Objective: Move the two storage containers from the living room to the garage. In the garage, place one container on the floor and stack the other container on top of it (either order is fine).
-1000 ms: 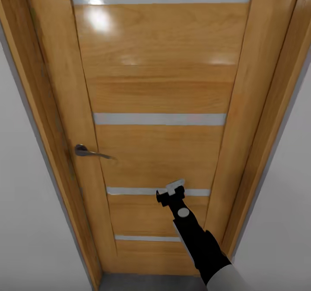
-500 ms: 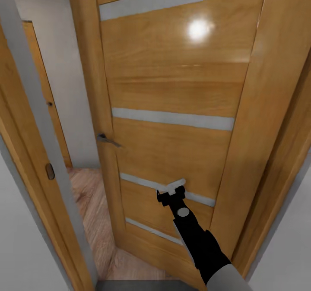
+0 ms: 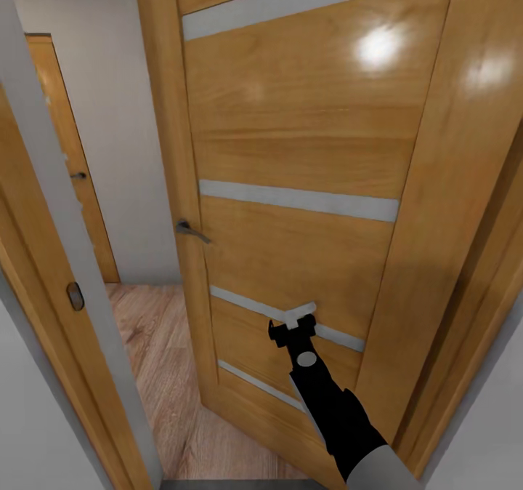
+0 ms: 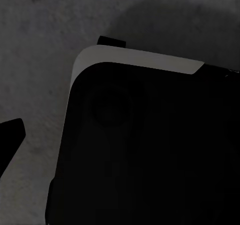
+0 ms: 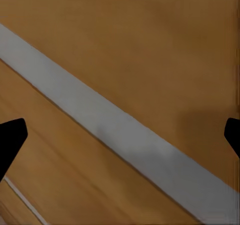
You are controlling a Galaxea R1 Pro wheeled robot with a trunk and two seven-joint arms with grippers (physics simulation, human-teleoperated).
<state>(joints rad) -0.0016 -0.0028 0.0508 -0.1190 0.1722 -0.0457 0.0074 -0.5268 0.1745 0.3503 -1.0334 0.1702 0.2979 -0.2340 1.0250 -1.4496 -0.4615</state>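
Observation:
The two storage containers are out of view. My right gripper [image 3: 299, 317] is stretched forward against the lower part of a glossy wooden door [image 3: 290, 134], at one of its grey stripes [image 5: 115, 130]. In the right wrist view its dark fingertips [image 5: 10, 140] stand far apart at the frame's edges, open and holding nothing. My left gripper [image 4: 120, 135] hangs over the dark grey concrete floor [image 4: 45, 30] beside a black part of the robot's body [image 4: 150, 150]. One of its fingertips [image 4: 9, 137] sits at the far edge, spread wide.
The door stands ajar, swung away from me, with a metal handle [image 3: 190, 230] on its free edge. The door frame [image 3: 43, 206] is at the left. Through the gap lie a light wood plank floor [image 3: 160, 359], a white wall [image 3: 123, 126] and another wooden door [image 3: 62, 148].
The door has swung from shut to ajar, away from me, and the gap at its left has widened. My right gripper stays against the door's lower stripe.

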